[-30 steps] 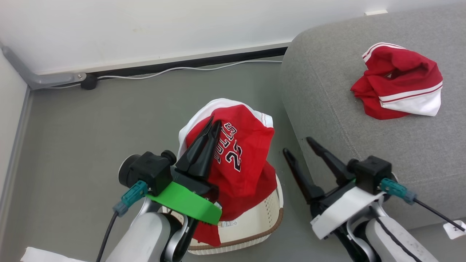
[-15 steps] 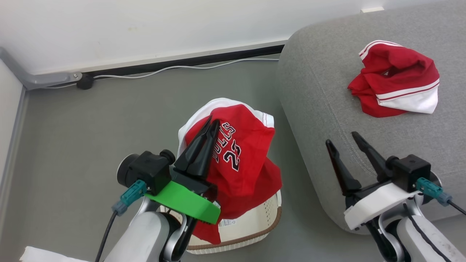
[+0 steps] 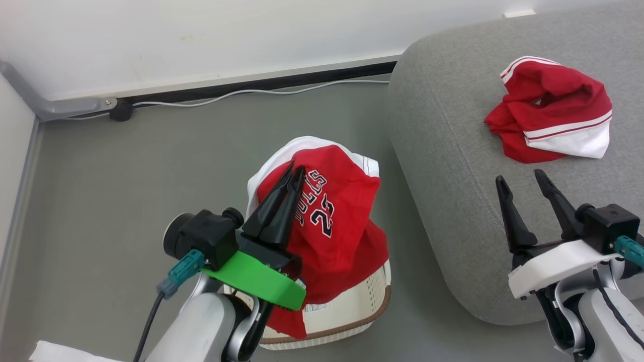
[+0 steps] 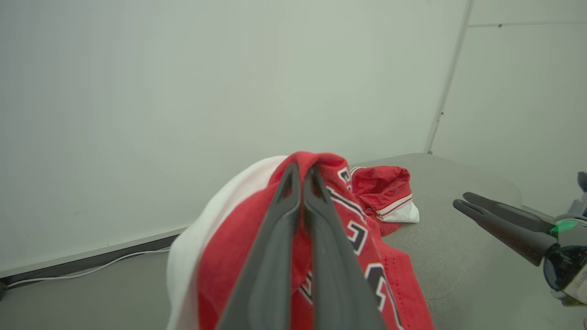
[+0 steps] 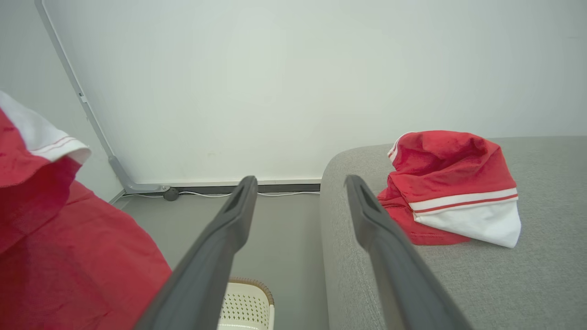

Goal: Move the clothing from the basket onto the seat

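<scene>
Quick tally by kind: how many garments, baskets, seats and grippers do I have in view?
Red garments: 2, numbered garment, striped garment
Basket: 1
Seat: 1
Grippers: 2, left gripper, right gripper
Total: 6

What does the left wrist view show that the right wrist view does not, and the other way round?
Left wrist view: the black-and-white print on the jersey. Right wrist view: a corner of the basket, at the bottom edge. Both: the jersey itself, the red-and-white garment lying on the grey seat, and the open right gripper.
</scene>
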